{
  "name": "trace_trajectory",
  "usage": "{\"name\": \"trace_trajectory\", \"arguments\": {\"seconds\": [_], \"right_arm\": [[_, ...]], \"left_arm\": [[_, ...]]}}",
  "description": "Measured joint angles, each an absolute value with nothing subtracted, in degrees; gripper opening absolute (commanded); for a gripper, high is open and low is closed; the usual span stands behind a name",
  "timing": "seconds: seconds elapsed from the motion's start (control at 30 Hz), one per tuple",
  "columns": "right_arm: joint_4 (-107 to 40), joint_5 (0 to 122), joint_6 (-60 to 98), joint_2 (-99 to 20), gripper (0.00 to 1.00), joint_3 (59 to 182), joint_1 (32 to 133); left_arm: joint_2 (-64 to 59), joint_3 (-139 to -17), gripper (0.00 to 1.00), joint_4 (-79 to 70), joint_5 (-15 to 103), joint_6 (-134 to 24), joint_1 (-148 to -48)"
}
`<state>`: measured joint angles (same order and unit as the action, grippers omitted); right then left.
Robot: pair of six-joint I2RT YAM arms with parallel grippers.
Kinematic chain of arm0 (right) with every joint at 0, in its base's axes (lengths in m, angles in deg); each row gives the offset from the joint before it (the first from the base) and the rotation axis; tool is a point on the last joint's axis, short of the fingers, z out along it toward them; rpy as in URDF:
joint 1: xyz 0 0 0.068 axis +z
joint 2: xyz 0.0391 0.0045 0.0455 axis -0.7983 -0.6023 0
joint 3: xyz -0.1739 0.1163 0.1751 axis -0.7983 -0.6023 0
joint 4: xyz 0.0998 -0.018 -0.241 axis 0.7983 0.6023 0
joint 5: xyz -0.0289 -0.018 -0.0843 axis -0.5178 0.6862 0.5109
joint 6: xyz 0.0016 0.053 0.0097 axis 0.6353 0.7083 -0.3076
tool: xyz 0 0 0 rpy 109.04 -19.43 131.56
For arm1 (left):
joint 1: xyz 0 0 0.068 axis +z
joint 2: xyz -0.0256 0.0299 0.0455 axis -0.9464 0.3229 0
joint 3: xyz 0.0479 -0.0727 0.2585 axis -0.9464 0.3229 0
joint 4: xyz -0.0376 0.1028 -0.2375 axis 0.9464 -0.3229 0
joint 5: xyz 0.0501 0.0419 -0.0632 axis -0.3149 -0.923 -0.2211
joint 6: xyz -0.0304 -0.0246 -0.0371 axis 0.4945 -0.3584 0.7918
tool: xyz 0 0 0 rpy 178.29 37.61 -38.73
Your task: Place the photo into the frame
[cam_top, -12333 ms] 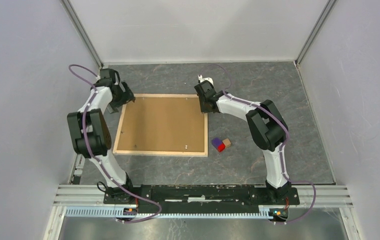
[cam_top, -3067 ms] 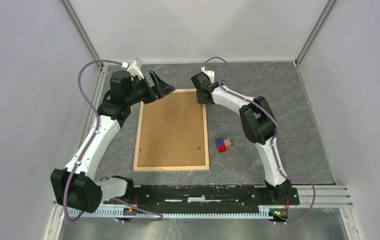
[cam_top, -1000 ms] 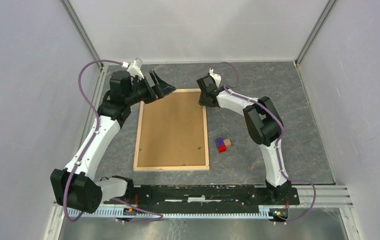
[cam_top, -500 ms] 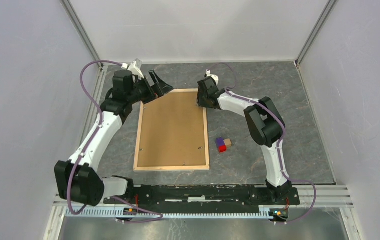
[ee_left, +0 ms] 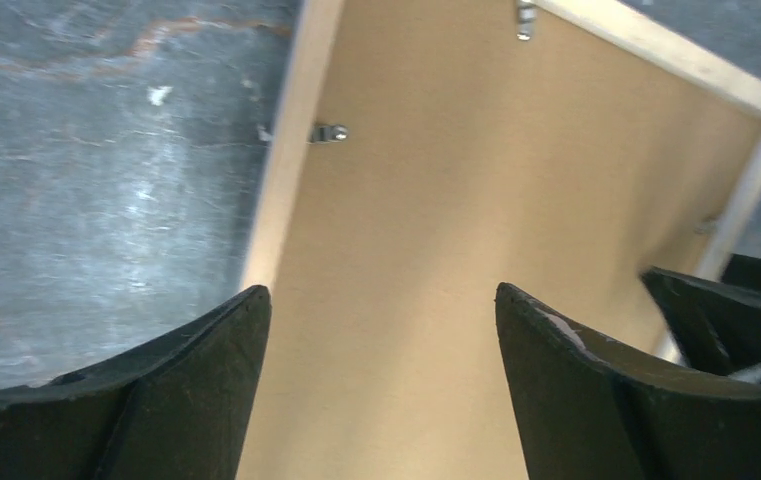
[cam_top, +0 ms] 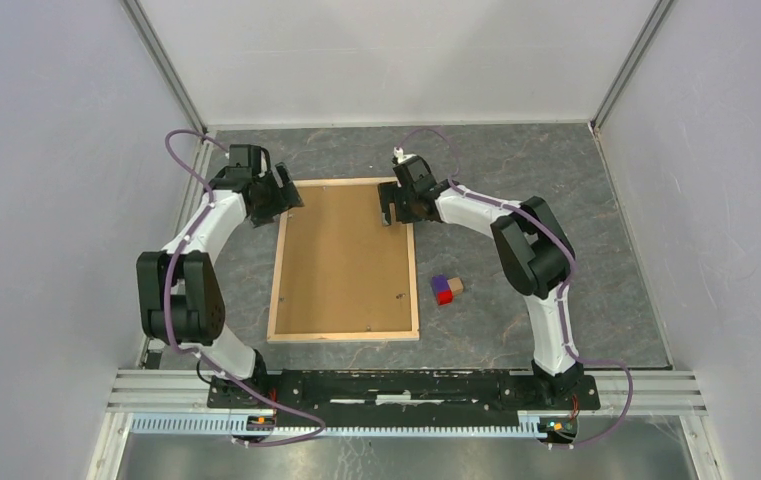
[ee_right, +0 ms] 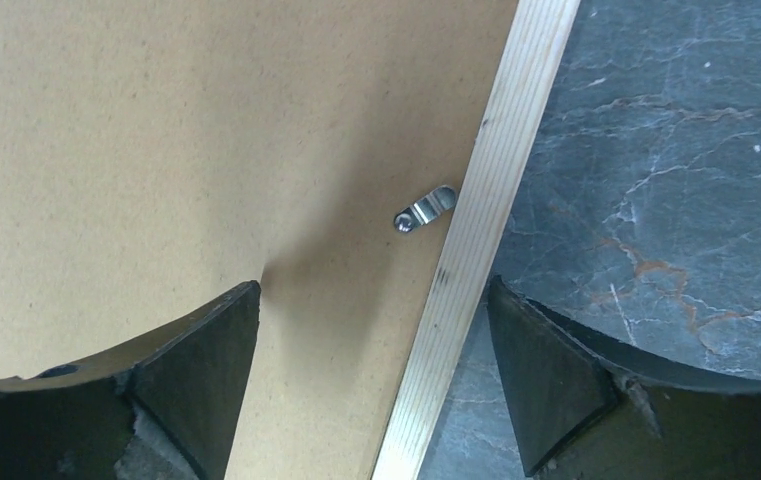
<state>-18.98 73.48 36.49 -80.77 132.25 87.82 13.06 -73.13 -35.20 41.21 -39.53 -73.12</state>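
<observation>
The frame [cam_top: 344, 335] lies face down on the table, its thin pale slats around a plain brown backing board [cam_top: 346, 255]. The photo is hidden. My left gripper [cam_top: 284, 200] hovers open over the frame's far left corner. In the left wrist view it [ee_left: 381, 290] has only board between its fingers, with the left slat [ee_left: 286, 150] beside one finger. My right gripper [cam_top: 393, 212] is open at the far right corner. It [ee_right: 371, 283] straddles the right slat [ee_right: 496, 170], one finger over the board, the other over the table, holding nothing.
Small metal clips [ee_right: 424, 210] [ee_left: 328, 132] sit along the board's edges. A cluster of small coloured blocks [cam_top: 446, 289] lies on the grey table right of the frame. Walls close in on three sides. My right gripper's fingers [ee_left: 726, 320] show in the left wrist view.
The right gripper has opened at the frame's far right corner. The left arm has folded in and brought its gripper over the far left corner. The frame has been turned.
</observation>
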Motion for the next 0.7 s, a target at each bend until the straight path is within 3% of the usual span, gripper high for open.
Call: {"name": "trace_trajectory", "arguments": {"seconds": [0.23,0.53,0.7], "right_arm": [[-17.5,71.5,35.9,-80.0,0.86,131.8,87.3],[-16.3,70.1,38.3,-78.5,0.76,130.3,86.0],[-16.3,69.9,39.9,-77.6,0.68,129.6,85.5]], "left_arm": [[18.1,-76.4,0.6,-38.6,36.0,-43.4,-72.7],[26.9,-78.6,0.59,-40.0,35.7,-43.7,-72.7],[28.2,-79.5,0.51,-41.1,35.0,-44.1,-72.6]]}}
